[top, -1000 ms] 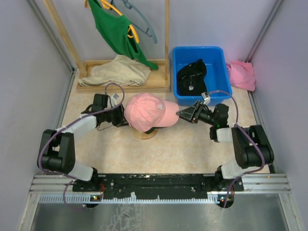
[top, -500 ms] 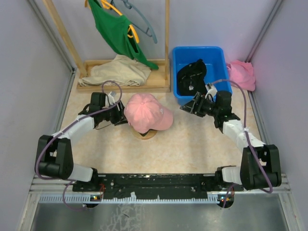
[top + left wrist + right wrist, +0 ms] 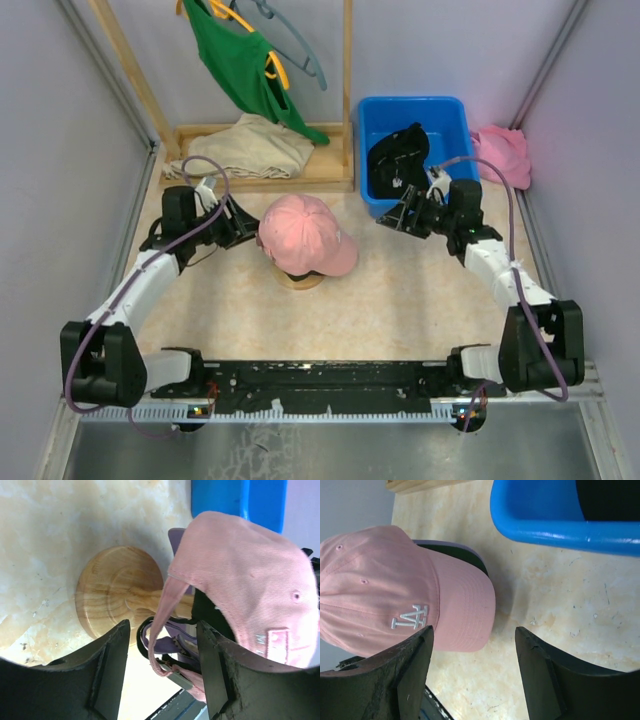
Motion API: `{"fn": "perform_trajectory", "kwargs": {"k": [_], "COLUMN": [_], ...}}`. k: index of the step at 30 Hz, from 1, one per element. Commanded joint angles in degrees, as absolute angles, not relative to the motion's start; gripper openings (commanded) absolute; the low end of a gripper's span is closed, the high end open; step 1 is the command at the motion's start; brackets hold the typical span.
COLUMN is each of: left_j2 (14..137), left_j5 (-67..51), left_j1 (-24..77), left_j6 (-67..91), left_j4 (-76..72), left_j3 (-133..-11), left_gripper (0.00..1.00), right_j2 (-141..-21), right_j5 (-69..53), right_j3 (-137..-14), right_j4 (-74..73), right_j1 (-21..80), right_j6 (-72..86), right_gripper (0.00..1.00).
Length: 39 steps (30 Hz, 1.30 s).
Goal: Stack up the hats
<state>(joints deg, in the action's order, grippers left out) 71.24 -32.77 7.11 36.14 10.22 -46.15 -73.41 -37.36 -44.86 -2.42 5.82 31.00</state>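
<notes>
A pink hat (image 3: 303,233) with a white logo sits on top of a stack on a wooden stand (image 3: 300,280). Under it show the edge of a lavender hat (image 3: 445,544) and a black one. In the left wrist view the pink hat's (image 3: 250,575) back strap and the lavender strap (image 3: 172,645) hang in line with the gap between my open fingers, touching neither. My left gripper (image 3: 240,228) stands open just left of the stack. My right gripper (image 3: 395,218) is open to the right, clear of the pink brim (image 3: 465,610). Another black hat (image 3: 398,160) lies in the blue bin (image 3: 455,110).
The blue bin's wall (image 3: 545,510) is close behind my right gripper. A bright pink cloth (image 3: 503,155) lies right of the bin. A wooden rack (image 3: 255,170) at the back holds a beige cloth (image 3: 240,148) and a hanging green shirt (image 3: 240,60). Grey walls close both sides.
Both grippers have opened and drawn back from the pink hat, the left to the left, the right toward the bin. The pink hat has settled lower on the stand.
</notes>
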Motion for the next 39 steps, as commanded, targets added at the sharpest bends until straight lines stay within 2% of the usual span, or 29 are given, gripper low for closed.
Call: {"fn": "perform_trajectory", "kwargs": {"k": [1,10,17,18,21,28,39], "left_j2": [68.2,65.1,62.8,62.6,62.6,63.5,63.7], "left_j5": [-33.4,-32.9,-29.1,-28.6,-28.4,-28.5,-28.1], "left_j1": [6.3,2.3,0.2,0.1,-0.3,-1.3,-2.6], "left_j6": [37.9,36.8,34.7,34.4,33.8,33.1,31.5], "left_j4": [7.3,9.2,12.8,13.2,13.9,14.2,15.2], "left_j3": [-45.4,-43.9,-46.4,-46.9,-47.9,-48.3,-48.5], "left_gripper": [0.63,0.65,0.67,0.68,0.68,0.68,0.68], "right_j2": [-74.3,-81.5,-89.1,-90.2,-93.8,-106.1,-116.9], "right_j5": [-36.0,-29.6,-18.8,-16.9,-12.2,-18.2,-13.3], "right_j3": [-51.0,-63.3,-73.3,-74.7,-77.7,-83.8,-88.8], "right_j4": [-4.3,-8.9,-12.1,-12.7,-11.8,-1.1,13.7], "right_j1": [5.4,5.4,6.7,7.2,7.8,7.2,7.2], "right_j6": [29.0,26.2,23.2,22.4,22.7,36.4,51.7], "right_gripper": [0.66,0.72,0.98,0.99,0.99,0.99,0.93]}}
